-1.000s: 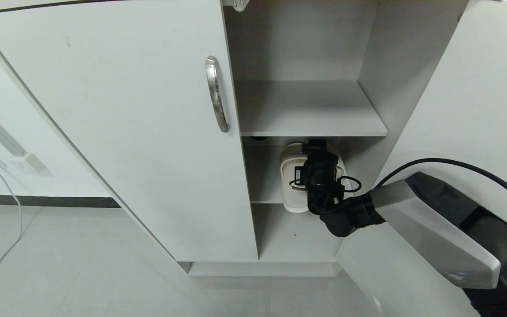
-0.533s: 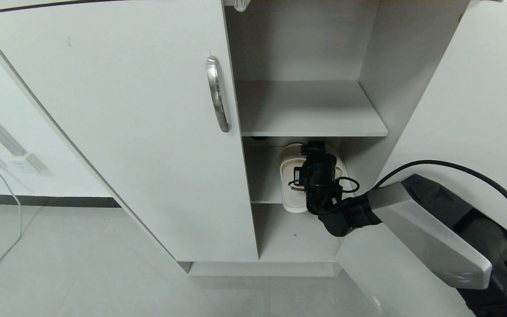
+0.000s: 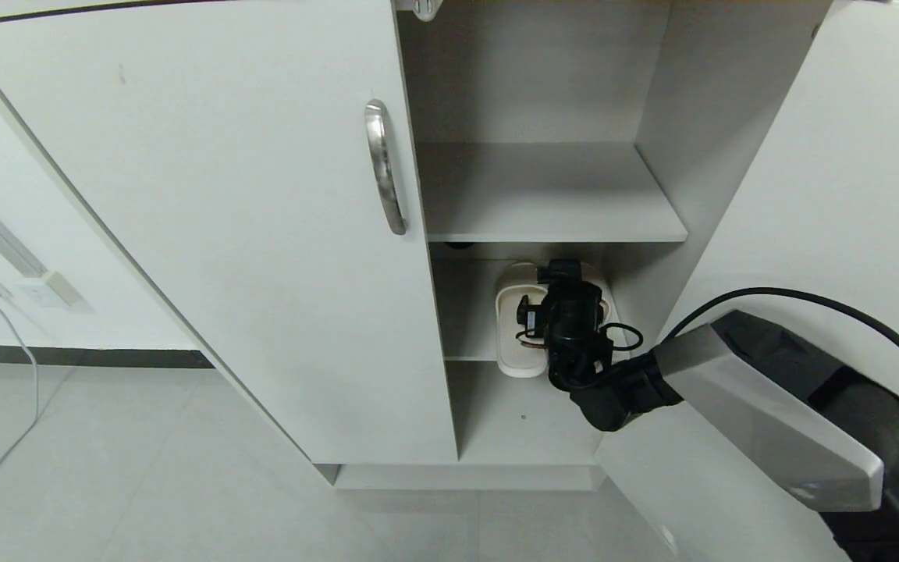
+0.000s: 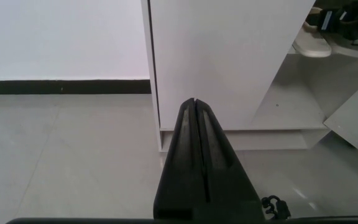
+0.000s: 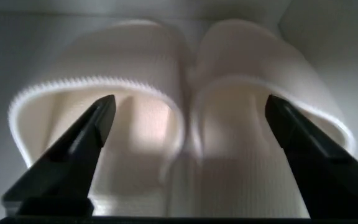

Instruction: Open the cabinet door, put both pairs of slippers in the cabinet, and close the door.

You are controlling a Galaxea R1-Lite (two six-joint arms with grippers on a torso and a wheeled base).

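The cream pair of slippers [image 3: 513,343] lies side by side on the lower shelf [image 3: 465,312] of the cabinet [image 3: 652,117], under the upper shelf [image 3: 543,187] and above the cabinet floor. One end sits at the shelf's front edge, perhaps a little over it. The right door [image 3: 832,195] stands swung wide, which gives the right arm its way in. The left door [image 3: 207,218], with its metal handle [image 3: 384,168], is shut.

The right hand [image 3: 559,289] is inside that compartment, over the pair. By my judgement it is either setting the pair down or letting it go. The closing of the door is not yet done.

The head view hides the fingers behind the wrist. The right wrist view settles it: the two fingers [image 5: 79,149] are spread wide, one over each slipper's opening. Whether they touch the slippers I cannot tell.

The left wrist view adds the left hand [image 4: 194,106], fingers pressed together and holding nothing. It hangs above the tiled floor [image 4: 61,149] before the closed door, well apart from the work.
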